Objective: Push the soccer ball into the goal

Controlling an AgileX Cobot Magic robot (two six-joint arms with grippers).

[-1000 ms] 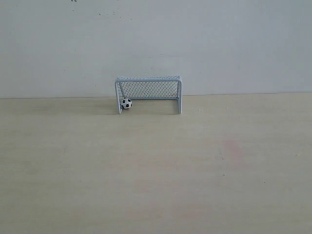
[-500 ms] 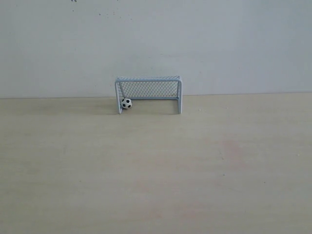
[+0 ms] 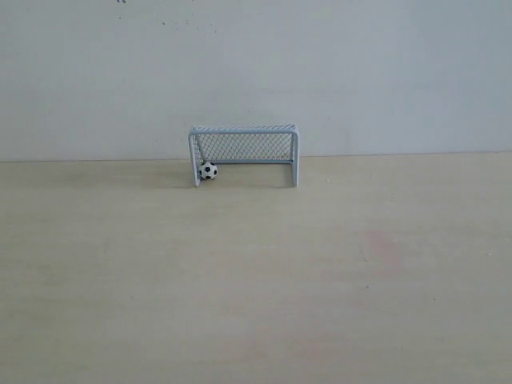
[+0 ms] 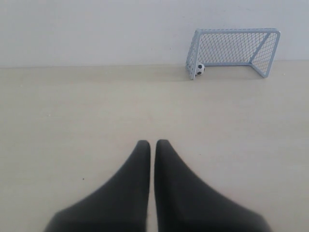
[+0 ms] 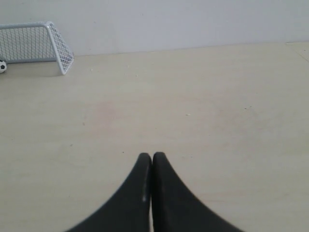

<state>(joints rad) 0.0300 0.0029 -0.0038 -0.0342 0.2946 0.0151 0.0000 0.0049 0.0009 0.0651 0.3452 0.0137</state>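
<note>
The white-framed goal (image 3: pixel 244 154) stands at the table's far edge against the wall. The soccer ball (image 3: pixel 208 170) rests inside the goal's mouth, right beside its left post. Neither arm shows in the exterior view. In the left wrist view my left gripper (image 4: pixel 152 143) is shut with nothing held, far back from the goal (image 4: pixel 234 50) and ball (image 4: pixel 199 69). My right gripper (image 5: pixel 152 156) is shut and empty too, with the goal (image 5: pixel 36 43) and ball (image 5: pixel 2 66) far off at the picture's edge.
A pale wooden table (image 3: pixel 256 272) runs up to a plain white wall (image 3: pixel 256 64). A faint pinkish stain (image 3: pixel 382 244) marks the wood right of the middle.
</note>
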